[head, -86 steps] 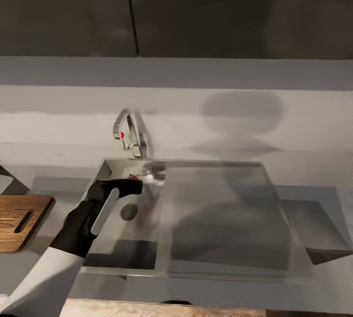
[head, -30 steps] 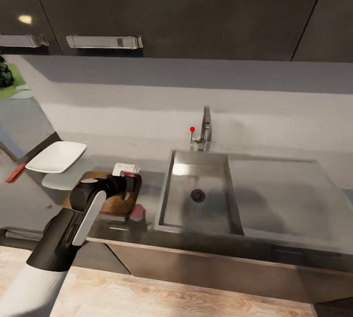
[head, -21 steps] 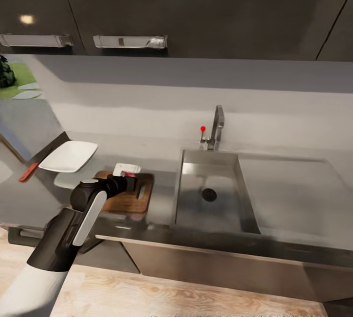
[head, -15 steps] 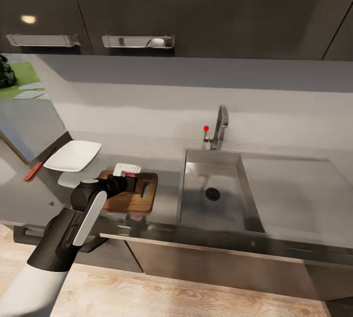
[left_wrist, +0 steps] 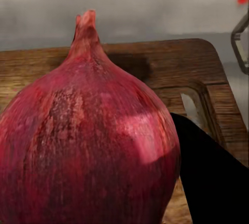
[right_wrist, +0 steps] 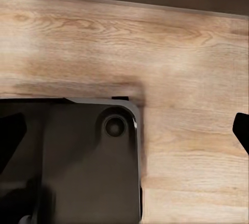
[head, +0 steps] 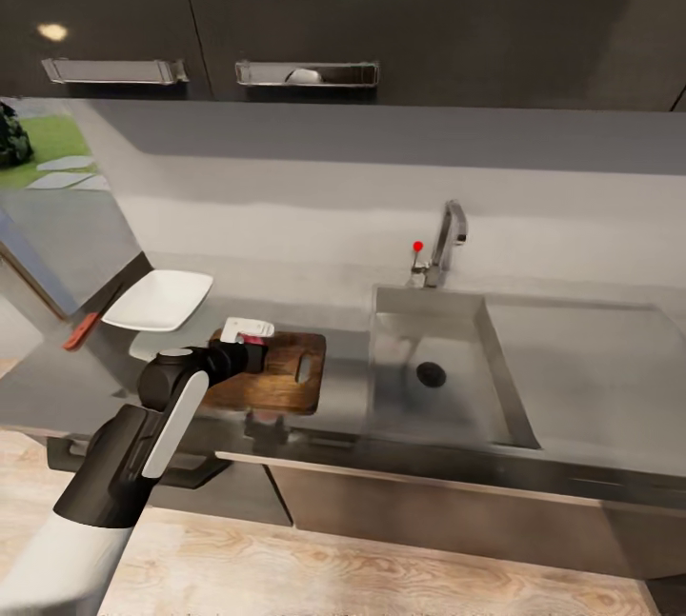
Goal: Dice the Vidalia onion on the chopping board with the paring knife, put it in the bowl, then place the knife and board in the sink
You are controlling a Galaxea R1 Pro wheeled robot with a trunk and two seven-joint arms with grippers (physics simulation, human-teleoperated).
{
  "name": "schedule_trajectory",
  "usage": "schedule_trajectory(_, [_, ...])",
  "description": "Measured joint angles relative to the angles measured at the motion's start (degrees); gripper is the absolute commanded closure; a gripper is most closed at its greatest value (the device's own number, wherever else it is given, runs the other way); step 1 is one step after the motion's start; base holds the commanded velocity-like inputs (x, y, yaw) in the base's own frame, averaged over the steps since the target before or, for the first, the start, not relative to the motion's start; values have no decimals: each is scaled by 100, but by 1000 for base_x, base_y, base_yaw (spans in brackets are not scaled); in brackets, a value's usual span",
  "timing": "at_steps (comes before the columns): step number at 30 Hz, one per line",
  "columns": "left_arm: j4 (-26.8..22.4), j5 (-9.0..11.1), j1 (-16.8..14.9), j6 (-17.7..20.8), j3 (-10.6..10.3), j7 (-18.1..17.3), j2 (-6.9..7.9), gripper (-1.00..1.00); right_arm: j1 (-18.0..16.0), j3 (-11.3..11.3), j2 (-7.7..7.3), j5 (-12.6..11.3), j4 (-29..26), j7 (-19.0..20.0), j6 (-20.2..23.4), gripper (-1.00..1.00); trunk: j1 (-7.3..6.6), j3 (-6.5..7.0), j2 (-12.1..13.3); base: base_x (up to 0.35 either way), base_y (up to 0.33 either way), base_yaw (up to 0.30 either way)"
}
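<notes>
1. My left gripper [head: 250,347] is over the near left part of the chopping board [head: 276,378], and it's pinching the Vidalia onion [left_wrist: 88,151]; in the head view I see just a sliver of red between the fingers.
2. From the left wrist camera the onion looms large, deep red, its stem tip pointing up, with the board's wood grain and slot handle behind it and one dark finger [left_wrist: 212,177] against its side.
3. I can't tell whether the onion touches the board or hangs just above it.
4. The bowl [head: 159,300] sits on the countertop [head: 57,378] left of the board, and the paring knife [head: 84,327] lies further left, red handle toward me.
5. The sink [head: 448,378] is right of the board, its tap [head: 448,240] and red knob [head: 417,247] at the back.
6. My right wrist camera looks down at wooden floor [right_wrist: 187,52] and a dark part of the robot's base [right_wrist: 72,161]; of the right claw I catch only dark tips at the edges, so I can't tell its state.
</notes>
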Motion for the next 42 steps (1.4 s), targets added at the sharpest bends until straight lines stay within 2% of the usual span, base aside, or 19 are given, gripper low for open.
schedule_trajectory(8, [8,1,0,-3,-5,0,0,100,1,-2,1,0,-2,1,1,-100,0,-73,0,0,200,0])
schedule_trajectory(18, [10,3,0,-3,-16,0,-3,100,1,-4,1,0,-3,2,1,-100,0,-164,0,12,-6,0])
schedule_trajectory(27, [2,0,0,-2,-136,0,-17,100,1,-3,1,0,-5,-5,-1,-100,0,-244,0,53,-57,0])
schedule_trajectory(42, [1,0,0,-4,-136,0,-13,100,1,6,-4,-15,-19,32,-7,-100,0,-257,-1,1,-1,0])
